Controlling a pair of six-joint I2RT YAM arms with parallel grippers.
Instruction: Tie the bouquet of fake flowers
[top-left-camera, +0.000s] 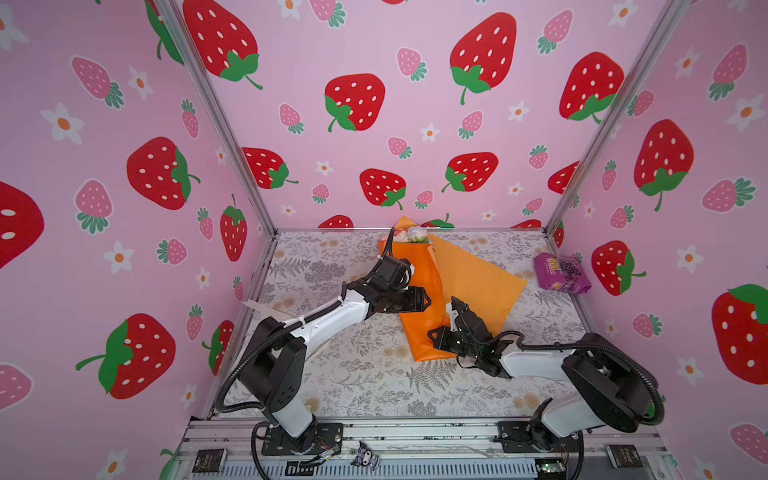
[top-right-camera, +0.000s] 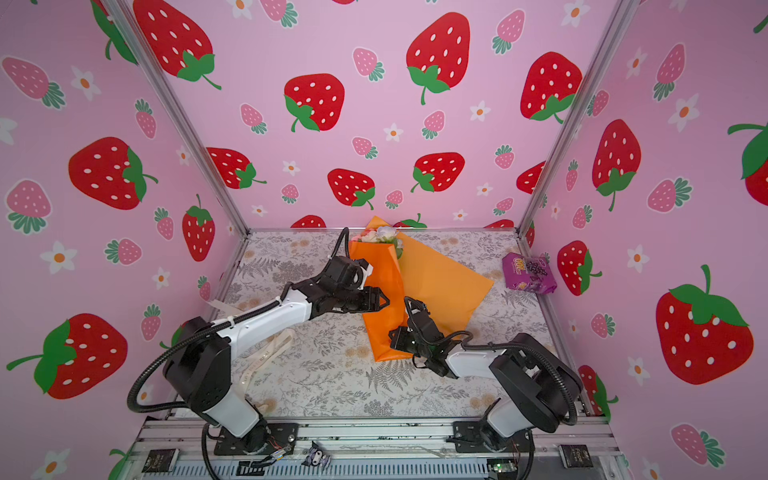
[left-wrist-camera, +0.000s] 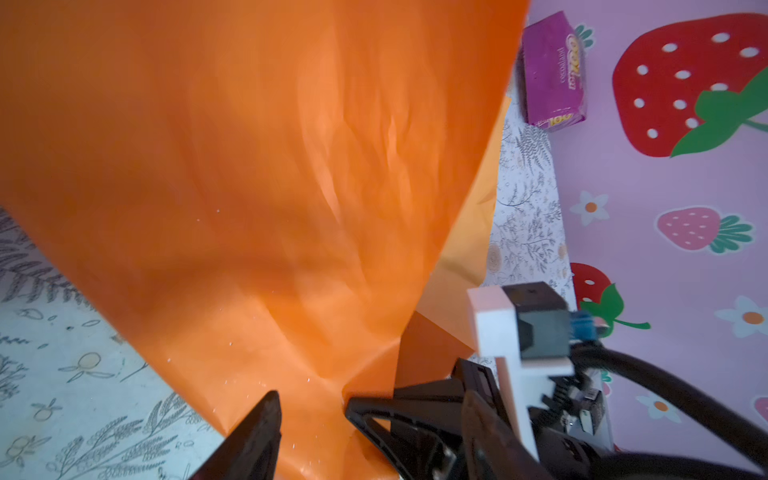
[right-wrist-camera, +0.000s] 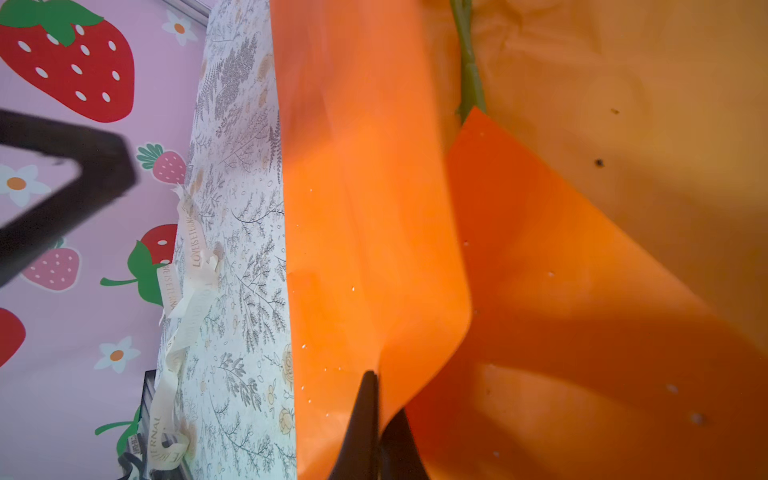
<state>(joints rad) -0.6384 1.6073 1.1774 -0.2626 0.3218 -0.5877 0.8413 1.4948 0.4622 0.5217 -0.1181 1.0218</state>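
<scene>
1. One bouquet of fake flowers (top-left-camera: 417, 270) lies on the table (top-left-camera: 374, 382), running from the middle of the far edge toward the centre. Its flower heads (top-left-camera: 409, 235) are at the far edge.
2. Orange wrapping paper (top-left-camera: 469, 274): one side is folded over the stems. The other flap is spread flat toward the right edge.
3. Left gripper (left-wrist-camera: 311, 411): jaws well apart, over the middle of the folded paper. Nothing is clamped.
4. Right gripper (right-wrist-camera: 380, 399): jaws fully closed, pinching the edge of the folded paper near the stem end. A green stem (right-wrist-camera: 469, 75) shows inside the wrap.
5. Purple snack packet (top-left-camera: 561, 274) sits near the far right corner.
6. Cream ribbon (top-right-camera: 266, 353) lies by the left edge, partly under the left arm (top-right-camera: 266, 320).
</scene>
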